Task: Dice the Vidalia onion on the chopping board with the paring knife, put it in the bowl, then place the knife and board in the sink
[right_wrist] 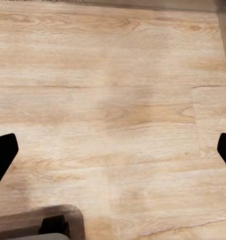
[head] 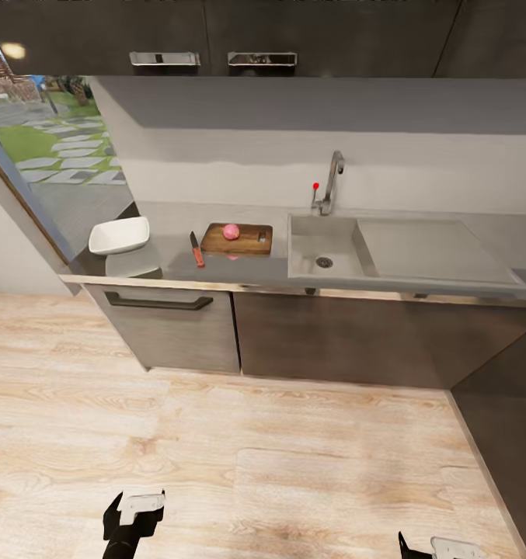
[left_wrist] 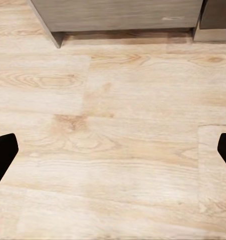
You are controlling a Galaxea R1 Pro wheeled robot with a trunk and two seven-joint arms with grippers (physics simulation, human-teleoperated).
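Observation:
The pinkish-red Vidalia onion (head: 231, 230) sits whole on the brown chopping board (head: 251, 242) on the grey countertop (head: 177, 268). The red-handled paring knife (head: 196, 250) lies just left of the board. Further left stands the white bowl (head: 119, 235). Right of the board is the steel sink (head: 313, 268) with its tap (head: 329, 183). Both arms hang low over the floor, far from the counter. My left gripper (left_wrist: 113, 152) is open with nothing between its dark fingertips (left_wrist: 2, 155). My right gripper (right_wrist: 113, 150) is open and empty too.
Dark cabinet fronts (head: 294, 334) run under the counter, with a drawer handle (head: 158, 301) at the left. Light wooden floor (head: 239, 466) stretches between me and the cabinets. A window (head: 45, 140) opens at the left. A dark cabinet side (head: 511, 435) closes the right.

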